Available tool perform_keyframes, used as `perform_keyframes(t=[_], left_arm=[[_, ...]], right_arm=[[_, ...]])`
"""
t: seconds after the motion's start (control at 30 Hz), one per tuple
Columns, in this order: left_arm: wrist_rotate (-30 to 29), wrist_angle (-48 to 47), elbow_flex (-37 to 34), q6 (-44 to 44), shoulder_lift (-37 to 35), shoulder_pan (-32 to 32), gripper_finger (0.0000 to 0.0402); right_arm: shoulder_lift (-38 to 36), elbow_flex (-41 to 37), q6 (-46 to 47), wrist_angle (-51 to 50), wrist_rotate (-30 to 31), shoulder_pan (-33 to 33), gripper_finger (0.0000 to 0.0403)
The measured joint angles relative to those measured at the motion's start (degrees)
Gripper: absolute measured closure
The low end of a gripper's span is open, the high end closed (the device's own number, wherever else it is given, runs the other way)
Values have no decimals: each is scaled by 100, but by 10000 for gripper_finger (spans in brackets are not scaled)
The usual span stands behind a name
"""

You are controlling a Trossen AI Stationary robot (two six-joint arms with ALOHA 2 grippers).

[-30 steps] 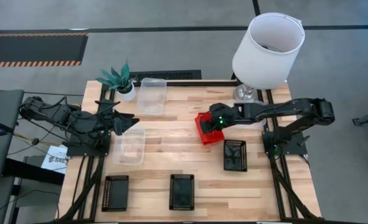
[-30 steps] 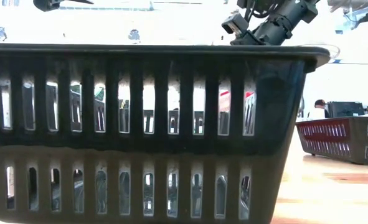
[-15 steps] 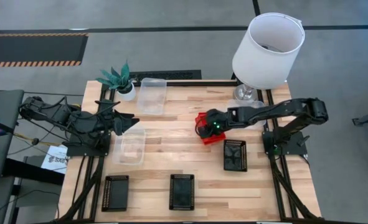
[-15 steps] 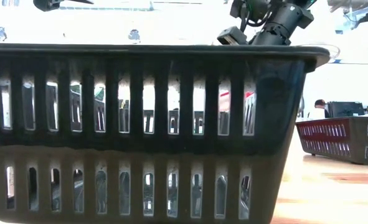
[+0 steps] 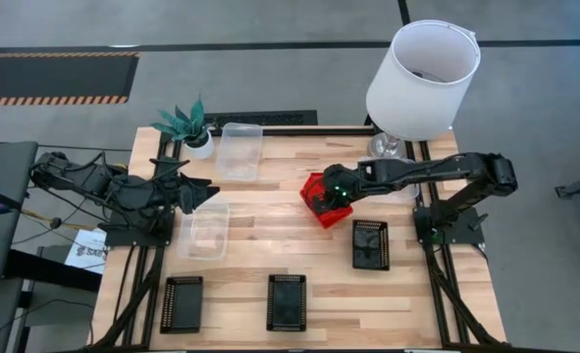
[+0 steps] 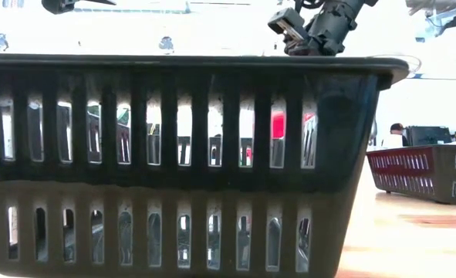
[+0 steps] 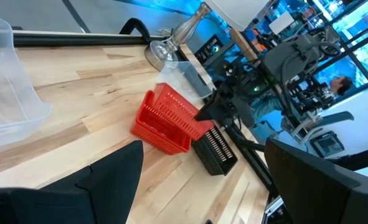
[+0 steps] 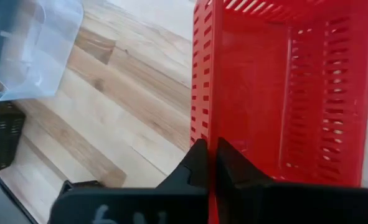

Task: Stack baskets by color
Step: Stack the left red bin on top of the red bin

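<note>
One red basket is held tilted above the other near the middle of the table [image 5: 270, 235], toward its right edge. The upper one's rim is pinched by the closed fingers of the right gripper [image 8: 210, 163], probably so that basket can be set into the lower one. The left gripper [image 5: 203, 194] is held open at the left edge, beside a clear basket [image 5: 204, 231]. Black baskets [image 5: 287, 301] lie along the front edge. A lamp [image 5: 422, 78] stands at the far right corner, on a pale wooden top.

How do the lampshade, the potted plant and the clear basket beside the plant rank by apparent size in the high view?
1. Lampshade, largest, though it stands nearer the overhead camera, so partly inflated.
2. Clear basket.
3. Potted plant, smallest.
</note>
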Motion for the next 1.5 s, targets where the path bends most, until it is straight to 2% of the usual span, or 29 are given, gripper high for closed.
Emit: perform_keyframes(t=[0.5,0.73,1.03,1.2,1.5], left_arm=[[0,3,0,0,0,0,79],[0,4,0,25,0,0,79],[2,4,0,38,-1,0,79],[1,4,0,62,-2,0,79],[0,-1,0,79,-4,0,79]], right_arm=[[9,806,-248,-999,707,190,400],[713,1153,-605,-1398,708,229,400],[2036,2561,-883,-3304,1070,427,398],[2348,2925,-987,-3324,1087,547,397],[2588,2927,-479,-3176,1114,554,395]])
